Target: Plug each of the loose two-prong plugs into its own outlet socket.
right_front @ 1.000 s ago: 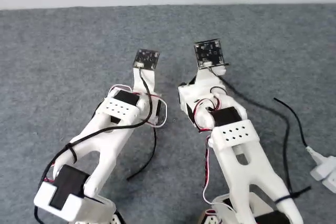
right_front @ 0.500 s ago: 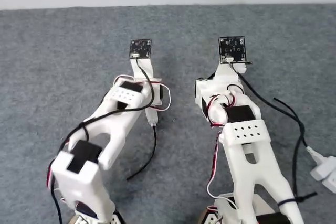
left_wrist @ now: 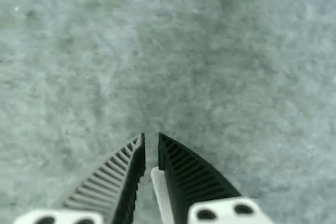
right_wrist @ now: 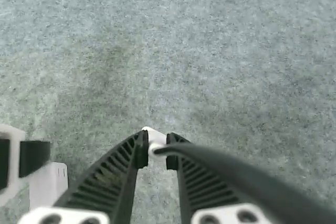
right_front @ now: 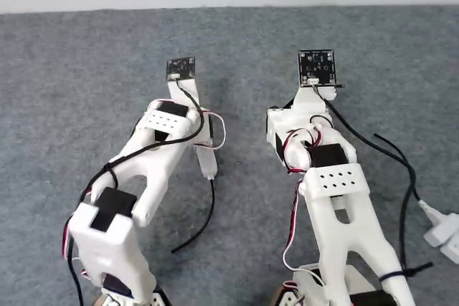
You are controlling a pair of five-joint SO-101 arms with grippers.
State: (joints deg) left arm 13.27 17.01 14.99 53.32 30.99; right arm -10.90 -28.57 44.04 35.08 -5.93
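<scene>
Left gripper (left_wrist: 151,137) is pinched almost closed, with a plug (left_wrist: 159,192) lying loose on the carpet beneath the jaws. Grey carpet (left_wrist: 210,51) lies just beyond them. Right gripper (right_wrist: 156,135) is clamped on the other plug (right_wrist: 154,142), right at the jaw tips, and its black cord (right_wrist: 236,177) trails back over one jaw.

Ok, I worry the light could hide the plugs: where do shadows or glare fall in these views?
High view: even, soft light on the grey carpet, faint shadows beside the arms, no glare. Right wrist view: a darker patch of shadow on the carpet ahead of the right gripper. Left wrist view: mottled lighter and dimmer patches beyond the left gripper, no hard-edged shadow.
</scene>
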